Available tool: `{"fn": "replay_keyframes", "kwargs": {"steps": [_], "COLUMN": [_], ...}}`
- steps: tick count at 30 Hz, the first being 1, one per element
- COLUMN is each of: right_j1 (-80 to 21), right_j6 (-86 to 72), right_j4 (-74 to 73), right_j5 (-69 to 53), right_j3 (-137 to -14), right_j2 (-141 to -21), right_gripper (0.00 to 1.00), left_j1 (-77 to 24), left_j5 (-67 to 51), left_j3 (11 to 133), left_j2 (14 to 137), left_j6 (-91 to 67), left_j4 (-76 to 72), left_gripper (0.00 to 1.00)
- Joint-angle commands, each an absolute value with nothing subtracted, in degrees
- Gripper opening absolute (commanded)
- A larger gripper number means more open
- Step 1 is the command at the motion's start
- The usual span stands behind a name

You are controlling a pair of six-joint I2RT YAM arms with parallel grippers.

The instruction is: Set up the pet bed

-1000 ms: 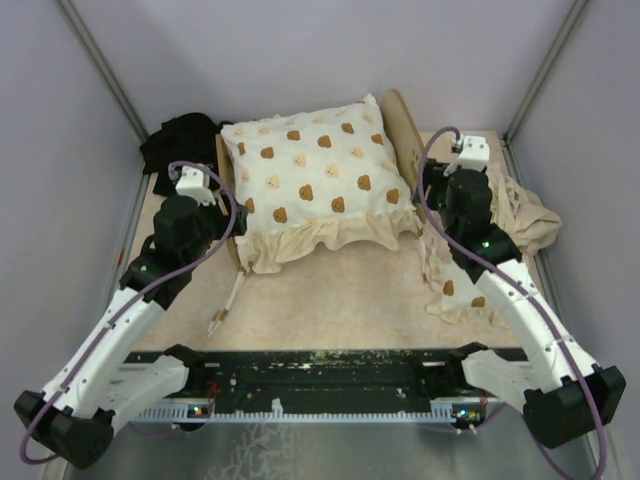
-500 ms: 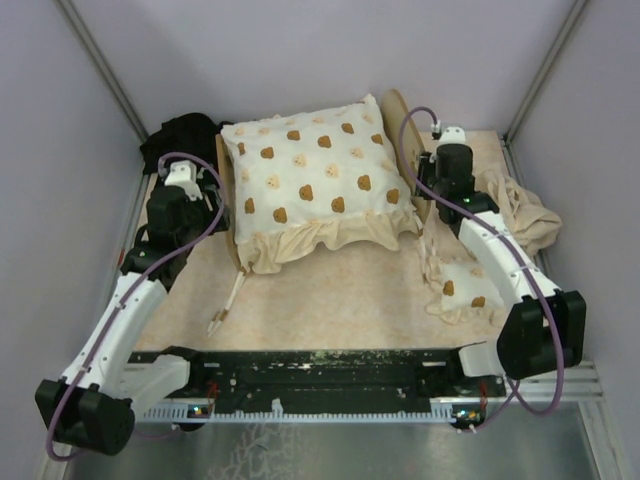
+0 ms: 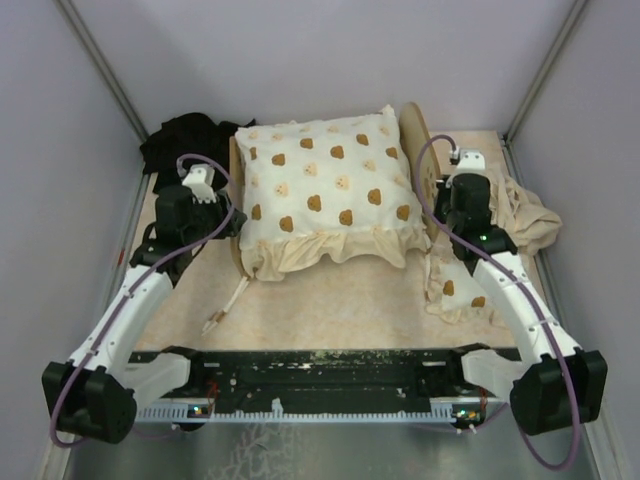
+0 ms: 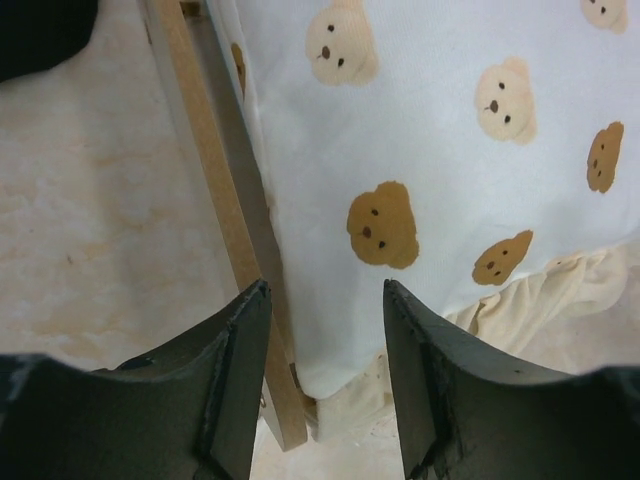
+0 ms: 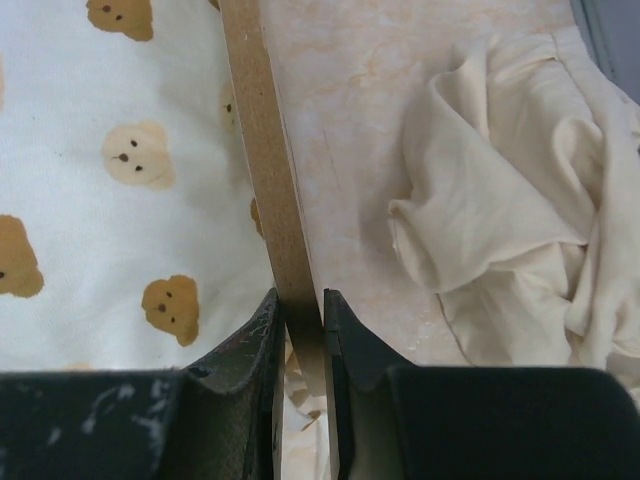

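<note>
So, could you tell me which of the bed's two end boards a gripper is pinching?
The right end board, by the beige cloth: the right gripper is shut on its edge. The left gripper stands open at the left end board.

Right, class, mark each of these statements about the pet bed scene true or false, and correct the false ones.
1. The cream frilled cushion with bear-face prints lies between the two end boards of the light-wood pet bed frame. True.
2. The right gripper is clamped on one of those boards. True.
3. The left gripper is shut tight on the other board. False: its jaws stand open, astride that board and the cushion's edge.
4. The crumpled beige cloth lies beside the left arm. False: it lies on the right arm's side.
</note>
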State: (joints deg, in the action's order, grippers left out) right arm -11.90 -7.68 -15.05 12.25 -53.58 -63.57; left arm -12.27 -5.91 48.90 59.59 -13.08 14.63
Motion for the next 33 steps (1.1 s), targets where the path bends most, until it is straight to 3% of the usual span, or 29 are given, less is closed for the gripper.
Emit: {"fn": "replay_keyframes", "kwargs": {"steps": [1,10,14,17,21,33], "right_j1": [-7.57,-4.16,-4.21,-4.57,-7.61,-26.61], "right_j6": [-8.99,-7.37,-10.17,-13.13,-14.89,-16.76], "right_j4": [-16.01,-17.42,-21.81,-24.33,-24.18,-20.0], "right_j5": [19.44,20.69,18.59,13.51,11.05,17.53], "right_j3": [-51.76,-56.17,-58.79,-58.96,-56.85,-53.67], "right_j2": [-58.59,-61.55,-59.88,-57.57,-54.2,-51.94], "right_gripper": [0.09,0.09,0.34,0.43,0.48,0.5], "left_j1": [-12.0,-12.71,-12.74,-12.66,-12.58,-11.95], "left_j5": [-15.35,-26.25,-24.94,-20.58,-18.16,-12.11], "left_j3": [48.57,48.72,50.46,50.65,50.71,43.05], "left_j2": [61.14,65.54,65.67,63.03,59.63,45.81], "left_j6": [-13.75,-20.63,-20.54,-20.08,-19.16,-25.34], "left_j4": [10.72,3.12,5.22,7.29,10.38,17.37], "left_gripper": [0.53,0.46,0.49,0.59,0.66,0.68]}}
